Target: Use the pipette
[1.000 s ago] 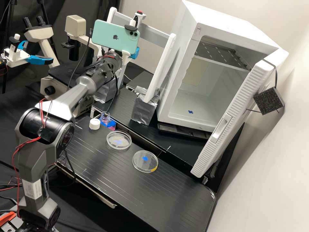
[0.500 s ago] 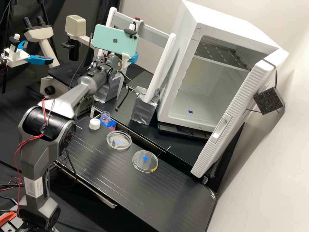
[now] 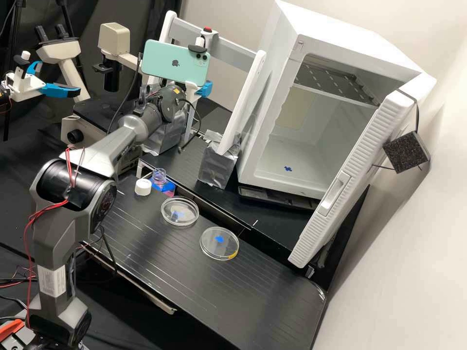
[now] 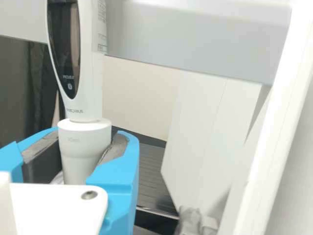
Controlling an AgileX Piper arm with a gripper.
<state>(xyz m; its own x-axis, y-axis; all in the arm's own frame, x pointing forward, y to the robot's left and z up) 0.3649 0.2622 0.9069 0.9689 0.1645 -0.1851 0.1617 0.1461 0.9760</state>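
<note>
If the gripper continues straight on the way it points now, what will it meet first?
Probably the upright pipette between the open fingers; the grey crossbar is behind it. The gap's depth is unclear.

The wrist view's edge cuts off the pipette (image 4: pixel 93 73), its lower end hidden; the phone (image 3: pixel 175 73) partly hides the gripper (image 3: pixel 205 89).

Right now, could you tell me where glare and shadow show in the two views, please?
High view: pale streaks of light across the black bench, soft shading on the wall beside the cabinet's open door. Wrist view: a pale reflection in the dark display of the pipette, strong brightness along the white upright.
</note>
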